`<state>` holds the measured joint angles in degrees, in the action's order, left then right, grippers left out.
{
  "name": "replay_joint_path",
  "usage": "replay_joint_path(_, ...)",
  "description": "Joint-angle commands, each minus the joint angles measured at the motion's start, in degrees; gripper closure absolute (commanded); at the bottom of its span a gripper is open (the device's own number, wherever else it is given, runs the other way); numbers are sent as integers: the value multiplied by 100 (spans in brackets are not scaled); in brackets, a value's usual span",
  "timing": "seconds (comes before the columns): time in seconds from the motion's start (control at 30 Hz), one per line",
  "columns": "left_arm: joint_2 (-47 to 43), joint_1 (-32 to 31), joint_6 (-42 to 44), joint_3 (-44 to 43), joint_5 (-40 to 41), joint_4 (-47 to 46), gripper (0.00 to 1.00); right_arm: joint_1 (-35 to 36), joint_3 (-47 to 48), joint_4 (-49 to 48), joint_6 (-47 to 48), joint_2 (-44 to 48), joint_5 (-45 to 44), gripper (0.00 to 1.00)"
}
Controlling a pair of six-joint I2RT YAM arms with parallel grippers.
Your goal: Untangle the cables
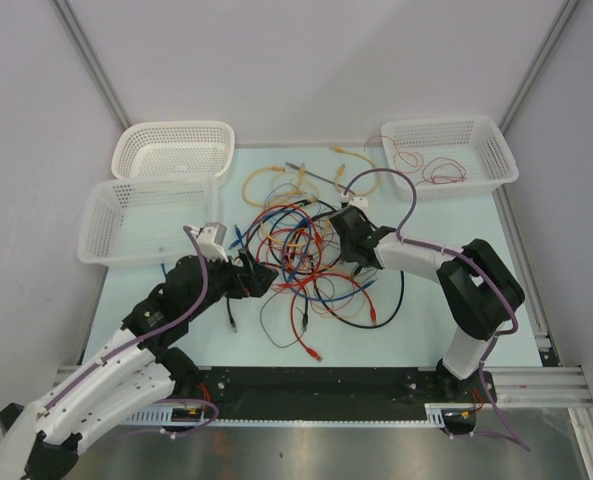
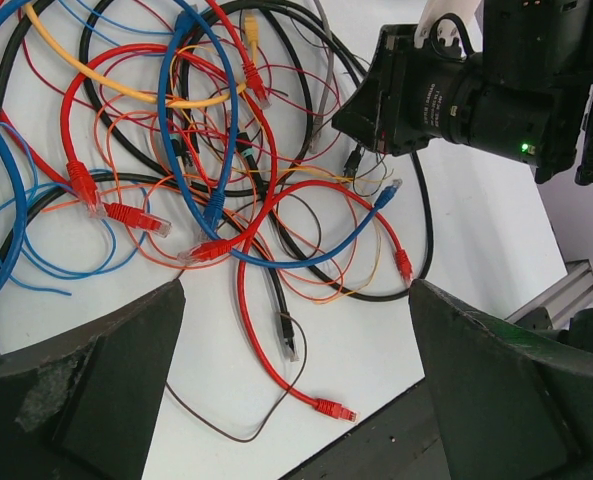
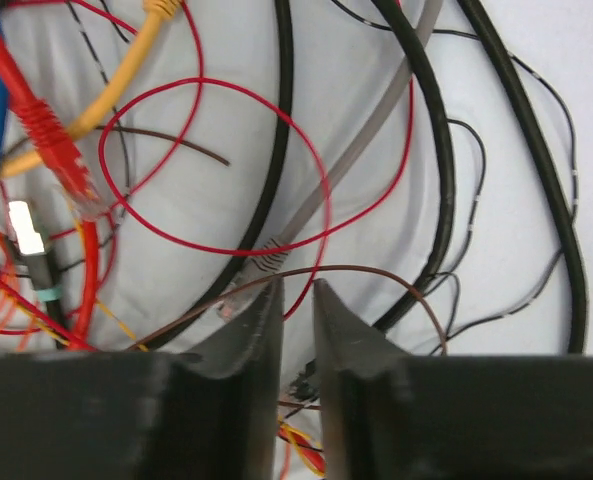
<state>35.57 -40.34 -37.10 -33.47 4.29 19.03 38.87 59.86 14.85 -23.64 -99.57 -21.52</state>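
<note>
**Operator:** Left tool, status?

**Arm:** My left tool point(image 2: 296, 290) stands wide apart with nothing between its fingers, at the left side of the cables point(image 1: 306, 265).

**Operator:** Right tool?

**Arm:** My right tool point(image 3: 296, 292) is nearly together, with a narrow slit showing. A thin brown wire point(image 3: 376, 272) crosses at its tips. I cannot tell whether it is clamped.

**Operator:** Cable location?

**Arm:** One tangled heap, mid-tabletop point(image 1: 416, 320), between both tools.
</note>
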Motion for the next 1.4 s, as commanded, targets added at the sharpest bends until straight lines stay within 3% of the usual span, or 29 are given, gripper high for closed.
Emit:
replay_joint_path(0.0, 177, 26, -52, -10, -86, -206, 0, 41, 35, -299, 44, 69, 77, 87)
replay_joint_path(0.13, 301, 26, -8, -89, -96, -250, 0, 112, 35, -272, 61, 454, 121, 100)
replay_joint_path(0.23, 310, 26, 36, -142, -69, -250, 0, 164, 35, -290, 52, 876, 253, 100)
replay_joint_path(0.37, 284, 26, 89, -238, -8, -207, 1, 392, 123, -387, 78, 2159, 482, 100)
replay_joint_path(0.57, 213, 17, 133, -282, 54, -329, 0, 577, 869, 114, 175, 3380, 534, 100)
replay_joint_path(0.7, 231, 17, 115, -317, 54, -461, 0, 657, 1668, 474, 289, 3716, 579, 100)
replay_joint_path(0.97, 503, 17, 151, -555, -253, -1242, 0, 709, 4426, 1652, 624, 3111, 930, 100)
replay_joint_path(1.1, 678, 26, 133, -520, -525, -1831, 0, 709, 5271, 1854, 650, 2891, 1088, 100)
replay_joint_path(1.27, 899, 17, 186, -581, -614, -1885, 1, 718, 6300, 2109, 755, 2584, 1053, 100)
replay_joint_path(1.37, 978, 26, 282, -362, -982, -2674, 0, 709, 6793, 2136, 659, 2443, 1228, 100)
